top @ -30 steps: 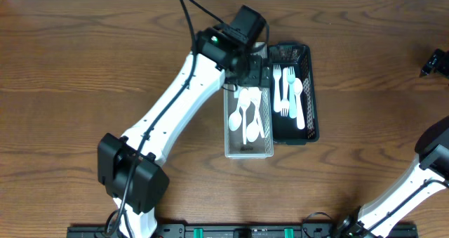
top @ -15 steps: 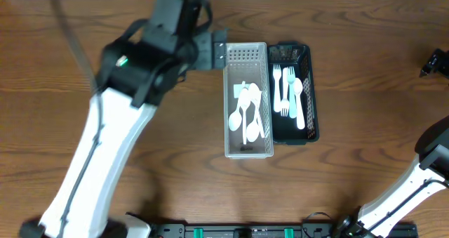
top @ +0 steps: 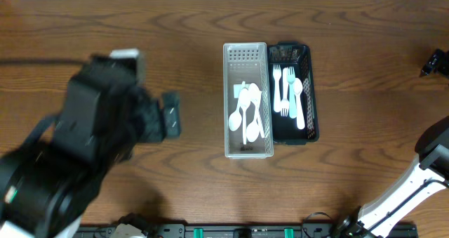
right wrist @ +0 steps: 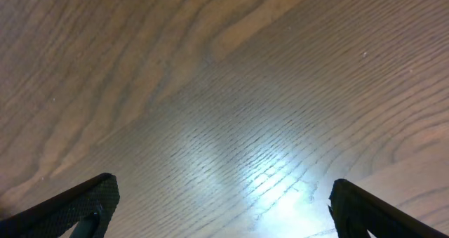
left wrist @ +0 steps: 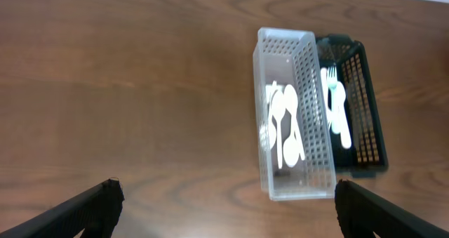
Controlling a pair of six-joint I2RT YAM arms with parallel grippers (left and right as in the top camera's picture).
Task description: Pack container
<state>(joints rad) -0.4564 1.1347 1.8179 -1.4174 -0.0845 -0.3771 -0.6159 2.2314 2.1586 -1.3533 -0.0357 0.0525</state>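
Observation:
A clear perforated container (top: 245,55) stands at mid-table with several white spoons (top: 247,115) in it. A black basket (top: 313,90) touches its right side and holds white forks (top: 283,90) and a pale blue utensil. My left gripper (top: 170,115) hovers open and empty well left of both containers. In the left wrist view the clear container (left wrist: 291,175) and the black basket (left wrist: 365,111) lie ahead to the right of the left gripper (left wrist: 228,189). My right gripper (top: 436,60) is at the far right edge. In its own wrist view the right gripper (right wrist: 223,187) is open over bare wood.
The brown wooden table (top: 351,182) stretches all round the containers. My left arm (top: 70,168) looms large and blurred over the left front of the table. The right arm's white link (top: 407,189) rises at the lower right corner.
My left arm has swung away from above the clear container, leftward and toward the front, and now looms nearer the camera. Containers, cutlery and right arm have not moved.

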